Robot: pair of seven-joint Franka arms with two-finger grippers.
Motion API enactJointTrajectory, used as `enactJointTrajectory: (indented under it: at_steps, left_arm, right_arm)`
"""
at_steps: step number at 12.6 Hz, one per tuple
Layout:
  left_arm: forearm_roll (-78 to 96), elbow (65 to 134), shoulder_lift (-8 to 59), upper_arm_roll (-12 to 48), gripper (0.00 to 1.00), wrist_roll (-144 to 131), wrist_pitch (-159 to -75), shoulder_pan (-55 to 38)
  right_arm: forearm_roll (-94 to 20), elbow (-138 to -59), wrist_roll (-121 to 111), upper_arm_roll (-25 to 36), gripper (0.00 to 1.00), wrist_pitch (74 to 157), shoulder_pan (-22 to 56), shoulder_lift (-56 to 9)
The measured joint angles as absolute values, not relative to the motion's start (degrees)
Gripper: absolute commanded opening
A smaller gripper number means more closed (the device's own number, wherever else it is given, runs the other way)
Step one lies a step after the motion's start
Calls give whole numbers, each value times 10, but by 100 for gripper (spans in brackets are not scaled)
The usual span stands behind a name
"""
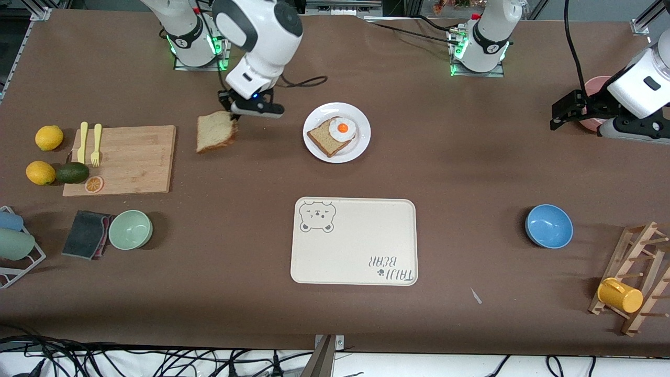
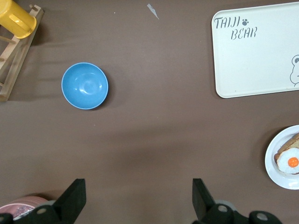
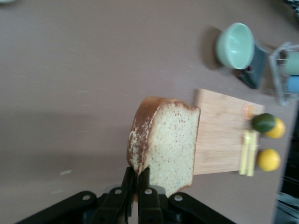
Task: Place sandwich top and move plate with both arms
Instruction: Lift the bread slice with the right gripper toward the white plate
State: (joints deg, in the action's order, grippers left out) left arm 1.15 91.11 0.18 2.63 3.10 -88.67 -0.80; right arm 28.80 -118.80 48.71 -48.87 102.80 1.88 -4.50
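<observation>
My right gripper (image 1: 233,116) is shut on the edge of the sandwich top (image 1: 215,131), a light tan bread slice with darker crust. It holds the slice in the air over the bare table between the cutting board (image 1: 125,159) and the plate (image 1: 361,142). In the right wrist view the slice (image 3: 169,140) hangs from my gripper (image 3: 137,176). The small white plate carries a darker slice with a fried egg (image 1: 342,129); it also shows in the left wrist view (image 2: 272,161). My left gripper (image 1: 563,111) is open and empty, waiting in the air at the left arm's end, with black fingers (image 2: 72,196).
A cream bear-printed tray (image 1: 355,242) lies nearer the front camera than the plate. A blue bowl (image 1: 548,225) and a wooden rack with a yellow cup (image 1: 620,295) are toward the left arm's end. Lemons, an avocado, forks, a green bowl (image 1: 130,229) lie toward the right arm's end.
</observation>
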Motion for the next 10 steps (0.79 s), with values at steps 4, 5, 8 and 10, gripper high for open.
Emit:
enactJointTrajectory:
  at_steps: [4,5,8,10]
  left_arm:
    - [11,911,2,26,100,31,-886,-8]
    - [11,911,2,26,100,31,-886,-8]
    - [11,911,2,26,100,31,-886,-8]
    - [11,911,2,26,100,31,-886,-8]
  right_arm:
    - [270,-1153,549,-494,0,1068,120,-57]
    - [274,-1154,579,-494,0,1106,137,-69]
    - [325,-1152,649,-494,0,1190,164,-120]
    - [340,-1148,680,-494,0,1197,179,-139]
